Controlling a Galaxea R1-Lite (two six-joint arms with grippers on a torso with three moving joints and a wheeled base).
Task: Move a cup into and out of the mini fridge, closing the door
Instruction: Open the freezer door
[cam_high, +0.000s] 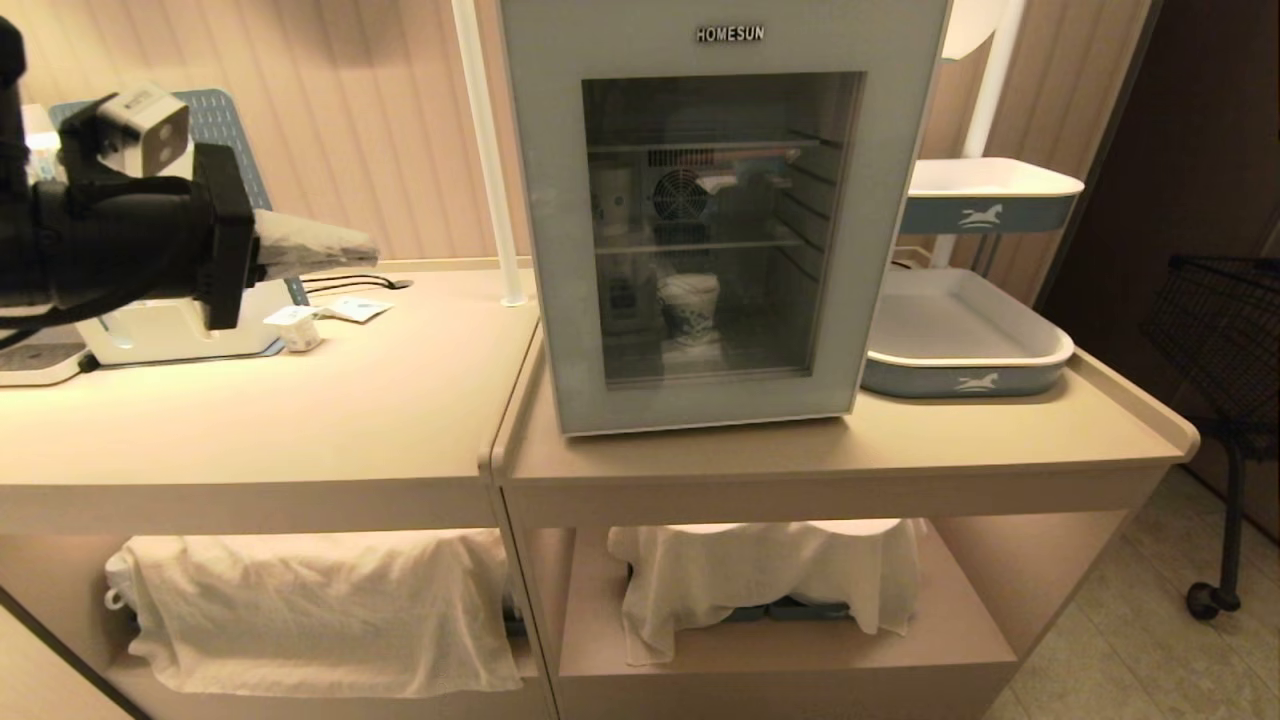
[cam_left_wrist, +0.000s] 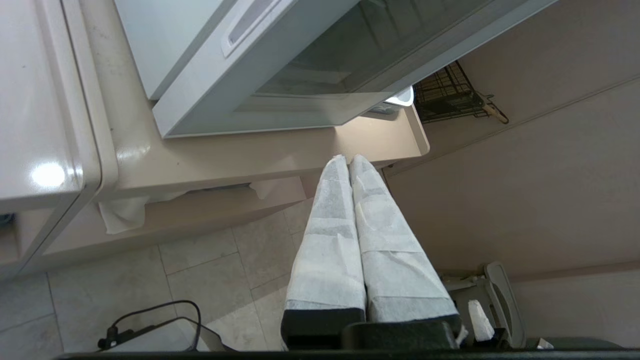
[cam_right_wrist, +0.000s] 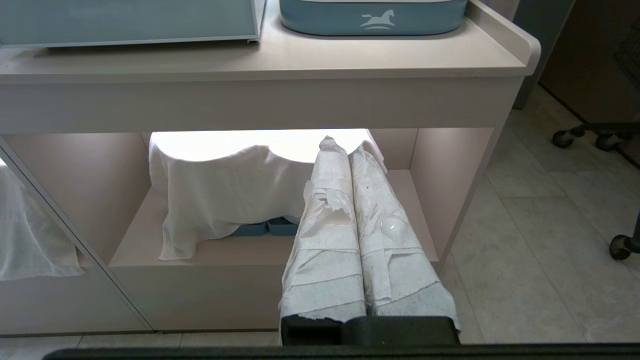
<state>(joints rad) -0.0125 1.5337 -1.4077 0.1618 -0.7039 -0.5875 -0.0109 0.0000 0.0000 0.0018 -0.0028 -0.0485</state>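
Inside the mini fridge (cam_high: 715, 215), behind its closed door (cam_high: 540, 250), I see the cup (cam_high: 689, 308).
It stands upright on the fridge floor, mouth up; my left gripper (cam_high: 365, 250) is pressed together, empty, level in front of the tabletop (cam_high: 300, 400); right gripper (cam_right_wrist: 339, 147) likewise shut and empty, but low in front of the shelf below.

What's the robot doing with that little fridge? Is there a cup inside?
Yes, a cup sits on the floor of the mini fridge, behind the closed glass door. The robot's left pincer, shut and empty, is raised in front of the counter to the fridge's left, not touching it. The right pincer is shut too, parked low in front of the shelf under the counter.
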